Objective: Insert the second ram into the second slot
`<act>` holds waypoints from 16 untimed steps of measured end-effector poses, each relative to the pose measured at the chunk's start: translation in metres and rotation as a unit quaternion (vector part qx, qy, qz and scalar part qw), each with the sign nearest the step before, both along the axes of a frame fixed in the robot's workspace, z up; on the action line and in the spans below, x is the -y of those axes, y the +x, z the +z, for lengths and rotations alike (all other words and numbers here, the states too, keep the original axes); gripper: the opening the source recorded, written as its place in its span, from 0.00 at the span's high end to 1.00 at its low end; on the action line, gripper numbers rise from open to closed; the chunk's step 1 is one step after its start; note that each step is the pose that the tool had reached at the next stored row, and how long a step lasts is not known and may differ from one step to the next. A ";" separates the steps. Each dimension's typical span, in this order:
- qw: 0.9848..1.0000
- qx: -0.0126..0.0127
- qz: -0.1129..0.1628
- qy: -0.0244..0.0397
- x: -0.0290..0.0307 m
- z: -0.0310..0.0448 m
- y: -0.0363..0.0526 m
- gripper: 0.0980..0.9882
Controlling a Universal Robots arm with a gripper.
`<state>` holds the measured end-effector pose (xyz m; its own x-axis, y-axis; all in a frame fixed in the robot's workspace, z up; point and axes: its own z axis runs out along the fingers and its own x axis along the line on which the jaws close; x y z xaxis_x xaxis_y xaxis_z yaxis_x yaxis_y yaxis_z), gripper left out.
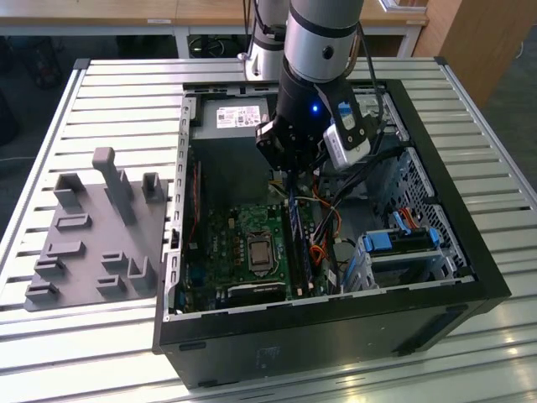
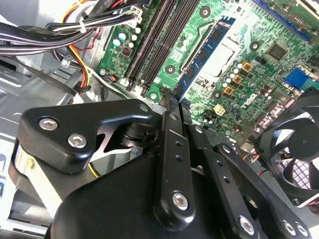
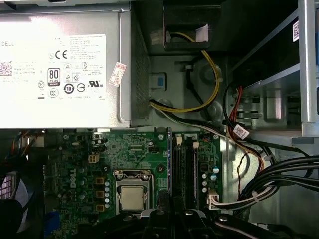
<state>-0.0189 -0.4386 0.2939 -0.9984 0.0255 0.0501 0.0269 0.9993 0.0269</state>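
Note:
My gripper (image 1: 289, 186) reaches down into the open computer case (image 1: 470, 243), over the green motherboard (image 1: 226, 243). In the second wrist view the black fingers (image 2: 169, 114) close together on the near end of the second ram (image 2: 207, 52), a thin blue stick with dark chips. The stick stands on edge along the motherboard, between the CPU socket (image 2: 224, 59) and the empty black memory slots (image 2: 154, 45). Whether it sits in a slot I cannot tell. The exterior view shows the stick (image 1: 295, 239) running down from the gripper. In the first wrist view, the slots (image 3: 184, 169) lie just beyond the gripper (image 3: 172, 216).
A silver power supply (image 3: 60, 69) fills the case's far end. Cable bundles (image 2: 60, 35) run beside the slots. A black fan (image 2: 299, 159) sits past the CPU socket. Blue drive-bay clips (image 1: 403, 243) are at the exterior view's right, and a grey fixture plate (image 1: 92, 235) lies on the slatted table at its left.

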 end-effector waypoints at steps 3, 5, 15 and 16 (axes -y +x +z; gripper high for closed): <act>1.000 0.000 0.000 0.000 0.0000 -0.0002 0.0000 0.96; 1.000 0.000 0.000 0.000 0.0000 -0.0008 0.0000 0.96; 1.000 0.000 0.000 0.000 0.0000 -0.0036 0.0000 0.96; 1.000 0.000 0.000 0.000 0.0000 -0.0041 0.0000 0.96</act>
<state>-0.0189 -0.4386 0.2898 -0.9984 0.0255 0.0501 0.0269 0.9993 0.0269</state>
